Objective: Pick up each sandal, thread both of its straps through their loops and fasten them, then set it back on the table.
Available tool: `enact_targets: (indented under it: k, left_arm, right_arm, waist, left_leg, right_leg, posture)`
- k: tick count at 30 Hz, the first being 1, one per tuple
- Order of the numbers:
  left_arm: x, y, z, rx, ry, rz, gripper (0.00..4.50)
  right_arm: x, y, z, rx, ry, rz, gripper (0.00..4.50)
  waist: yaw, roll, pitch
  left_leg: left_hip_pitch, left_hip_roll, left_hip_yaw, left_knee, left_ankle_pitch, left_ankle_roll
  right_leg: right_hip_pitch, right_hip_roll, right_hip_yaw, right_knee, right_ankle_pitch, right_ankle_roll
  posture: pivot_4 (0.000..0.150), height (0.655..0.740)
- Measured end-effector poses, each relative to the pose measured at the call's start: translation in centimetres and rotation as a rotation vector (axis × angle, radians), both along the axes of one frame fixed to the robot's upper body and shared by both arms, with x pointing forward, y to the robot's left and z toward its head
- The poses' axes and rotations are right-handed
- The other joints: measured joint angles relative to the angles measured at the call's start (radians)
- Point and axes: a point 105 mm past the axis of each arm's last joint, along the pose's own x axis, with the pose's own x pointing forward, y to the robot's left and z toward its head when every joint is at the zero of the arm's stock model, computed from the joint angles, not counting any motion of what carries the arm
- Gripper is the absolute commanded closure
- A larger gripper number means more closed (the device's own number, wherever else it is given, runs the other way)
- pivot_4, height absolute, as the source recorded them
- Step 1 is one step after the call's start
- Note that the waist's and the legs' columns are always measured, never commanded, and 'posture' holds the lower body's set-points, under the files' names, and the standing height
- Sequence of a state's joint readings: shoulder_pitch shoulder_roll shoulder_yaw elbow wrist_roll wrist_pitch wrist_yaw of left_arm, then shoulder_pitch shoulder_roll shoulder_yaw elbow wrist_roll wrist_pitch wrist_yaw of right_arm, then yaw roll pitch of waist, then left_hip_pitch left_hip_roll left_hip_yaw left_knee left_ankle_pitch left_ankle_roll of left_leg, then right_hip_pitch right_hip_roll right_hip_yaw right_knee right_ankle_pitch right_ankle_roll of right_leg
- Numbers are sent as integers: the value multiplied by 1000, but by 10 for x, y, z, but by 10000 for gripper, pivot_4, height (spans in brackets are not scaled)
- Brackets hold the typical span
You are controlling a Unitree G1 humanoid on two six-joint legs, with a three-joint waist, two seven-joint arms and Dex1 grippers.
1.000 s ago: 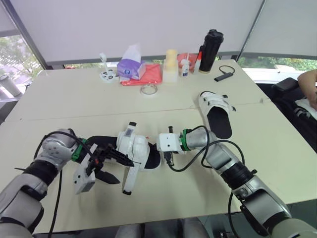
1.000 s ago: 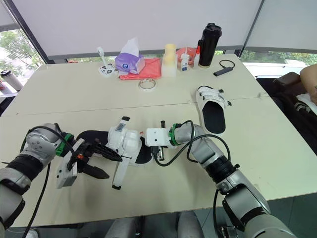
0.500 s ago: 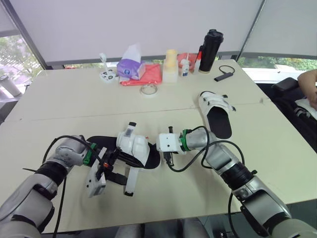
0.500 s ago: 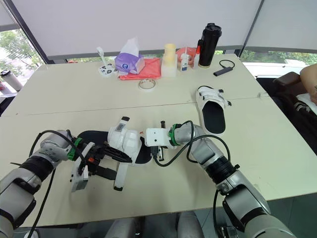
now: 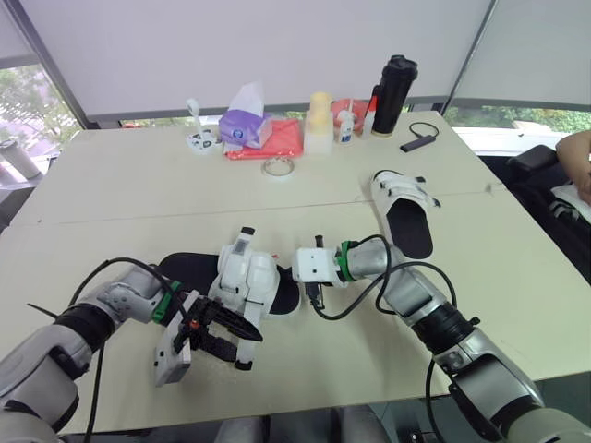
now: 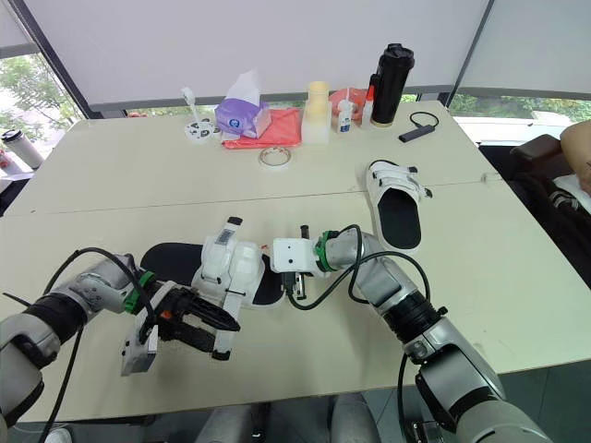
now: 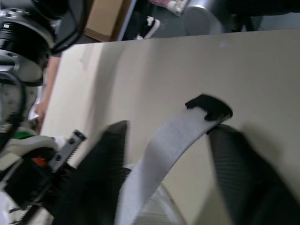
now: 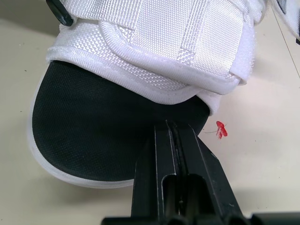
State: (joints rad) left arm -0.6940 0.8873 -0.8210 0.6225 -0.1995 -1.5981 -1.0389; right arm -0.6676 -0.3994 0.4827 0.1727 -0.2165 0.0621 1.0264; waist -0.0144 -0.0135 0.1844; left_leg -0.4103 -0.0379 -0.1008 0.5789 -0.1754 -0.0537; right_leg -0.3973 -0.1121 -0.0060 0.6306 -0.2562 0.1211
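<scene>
A white sandal with a black insole (image 5: 247, 277) lies on the table (image 5: 111, 203) near the front. One loose white strap with a black tip (image 7: 168, 145) hangs from it toward the table's front edge. My left gripper (image 5: 229, 334) reaches in from the left with a finger (image 7: 101, 173) on each side of that strap, still a little apart. My right gripper (image 8: 171, 125) is shut, its tips resting on the black insole just under the sandal's white upper. The second sandal (image 5: 404, 208) lies farther right, both straps lying across its upper.
Along the far edge stand a purple tissue pack (image 5: 245, 125), a red cloth (image 5: 277, 138), a yellow cup (image 5: 319, 118), small bottles and a black flask (image 5: 392, 92). A tape roll (image 5: 276, 166) and a black device with a cable (image 5: 413, 143) lie nearer. A person's arm (image 5: 574, 152) shows at the right edge.
My left gripper swung in from the sandal's left side to the hanging strap, and its fingers have narrowed around it. The right arm and both sandals have stayed put.
</scene>
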Motion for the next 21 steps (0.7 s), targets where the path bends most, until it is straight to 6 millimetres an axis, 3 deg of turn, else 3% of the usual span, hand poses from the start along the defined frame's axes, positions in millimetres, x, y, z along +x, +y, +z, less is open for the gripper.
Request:
enact_targets:
  k: [2, 11, 15, 21]
  left_arm:
    - [1, -4, 2, -15, 9, 7, 44806]
    - [14, -19, 19, -143, 180, 182, 44806]
    - [30, -19, 36, -267, 356, 371, 44806]
    - [53, -12, 44, -386, 649, 620, 44806]
  right_arm:
    - [0, 0, 0, 1, 0, -1, 45000]
    - [-1, 0, -1, 6, 4, -9, 45000]
    - [-2, 0, -2, 10, 4, -10, 45000]
    - [-4, 1, -2, 5, -3, -4, 45000]
  waist:
    - [0, 0, 0]
    - [-1, 0, 0]
    - [-3, 0, 0]
    - [-2, 0, 0]
  left_leg:
    - [0, 0, 0, 0, 0, 0]
    - [0, 0, -1, 0, 0, 0]
    - [0, 0, -2, 0, 0, 0]
    - [0, 0, -2, 0, 0, 0]
  right_leg:
    - [0, 0, 0, 0, 0, 0]
    - [0, 0, 0, 1, -1, 2]
    - [0, 0, 0, 1, -1, 2]
    - [1, 0, -1, 1, -1, 2]
  posture:
    - [1500, 7400]
    - [1500, 7400]
    - [1500, 7400]
    - [1500, 7400]
